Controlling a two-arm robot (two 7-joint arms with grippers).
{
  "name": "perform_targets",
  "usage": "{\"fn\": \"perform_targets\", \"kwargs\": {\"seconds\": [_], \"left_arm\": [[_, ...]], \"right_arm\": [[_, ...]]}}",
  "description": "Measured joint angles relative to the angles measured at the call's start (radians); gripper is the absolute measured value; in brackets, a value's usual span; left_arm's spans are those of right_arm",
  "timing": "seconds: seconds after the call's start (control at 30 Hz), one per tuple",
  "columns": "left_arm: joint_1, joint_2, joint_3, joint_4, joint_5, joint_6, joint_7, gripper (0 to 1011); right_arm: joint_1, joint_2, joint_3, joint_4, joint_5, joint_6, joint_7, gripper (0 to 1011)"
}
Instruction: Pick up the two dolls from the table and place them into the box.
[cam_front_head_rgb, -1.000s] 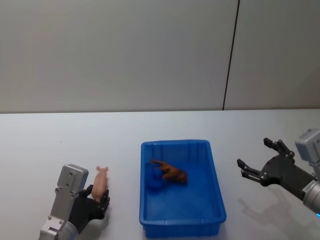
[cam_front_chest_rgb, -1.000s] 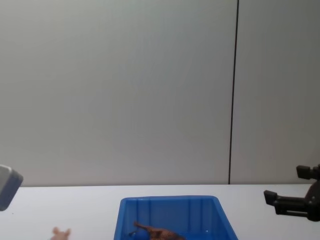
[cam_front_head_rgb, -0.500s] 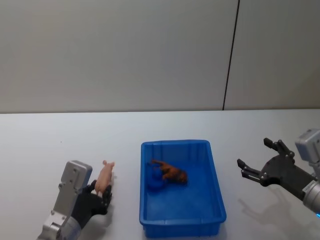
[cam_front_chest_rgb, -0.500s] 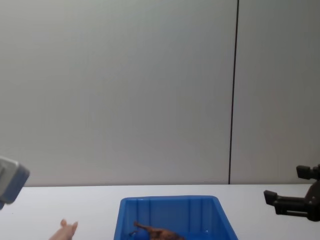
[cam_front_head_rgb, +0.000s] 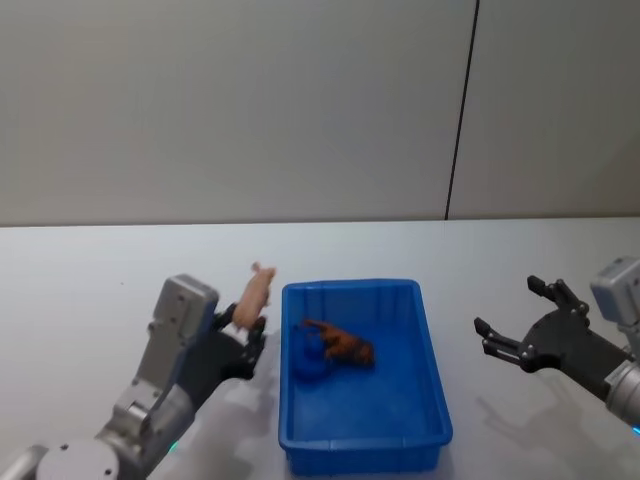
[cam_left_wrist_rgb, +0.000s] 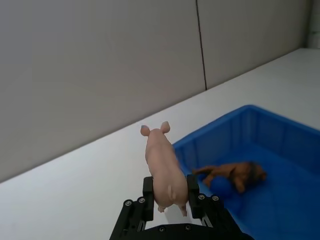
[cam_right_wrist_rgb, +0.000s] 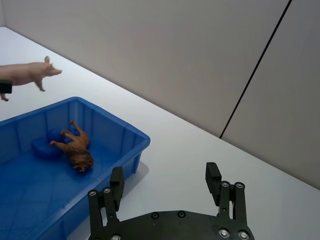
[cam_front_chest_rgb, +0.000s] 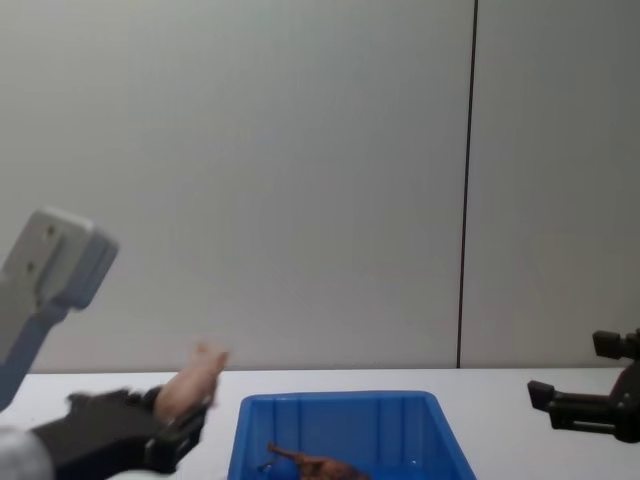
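Note:
A pale pink doll (cam_front_head_rgb: 252, 293) (cam_left_wrist_rgb: 163, 170) (cam_front_chest_rgb: 190, 385) (cam_right_wrist_rgb: 31, 73) hangs in the air just left of the box's left rim, with my left gripper (cam_front_head_rgb: 240, 335) (cam_left_wrist_rgb: 169, 197) shut on its body. The reddish-brown doll (cam_front_head_rgb: 340, 344) (cam_left_wrist_rgb: 232, 173) (cam_right_wrist_rgb: 76, 149) (cam_front_chest_rgb: 310, 464) lies inside the bright blue box (cam_front_head_rgb: 432, 395) (cam_front_chest_rgb: 340, 404) (cam_right_wrist_rgb: 127, 131) (cam_left_wrist_rgb: 265, 127), next to a blue lump on the floor. My right gripper (cam_front_head_rgb: 520, 322) (cam_right_wrist_rgb: 165, 192) (cam_front_chest_rgb: 580, 400) hovers open over the white table (cam_front_head_rgb: 120, 270), to the right of the box, holding nothing.
A grey wall with a dark vertical seam (cam_front_head_rgb: 460, 110) rises behind the table. Bare tabletop stretches to the left of the box and behind it.
My left gripper has lifted the pink doll and carried it to the right, from well left of the box up to its left rim. The right gripper has stayed put.

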Motion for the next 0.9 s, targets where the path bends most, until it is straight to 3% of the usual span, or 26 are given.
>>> {"fn": "perform_targets", "kwargs": {"seconds": [0.2,0.53,0.9], "left_arm": [[-0.042,-0.034,0.011,0.003,0.026,-0.034,-0.059,404],[-0.107,-0.094,0.032,0.034,0.054,-0.086,-0.145,723],[-0.129,-0.114,0.038,0.034,0.065,-0.108,-0.175,1001]], "right_arm": [[0.000,0.000,0.000,0.000,0.000,0.000,0.000,1001],[0.000,0.000,0.000,0.000,0.000,0.000,0.000,1001],[0.000,0.000,0.000,0.000,0.000,0.000,0.000,1001]]}}
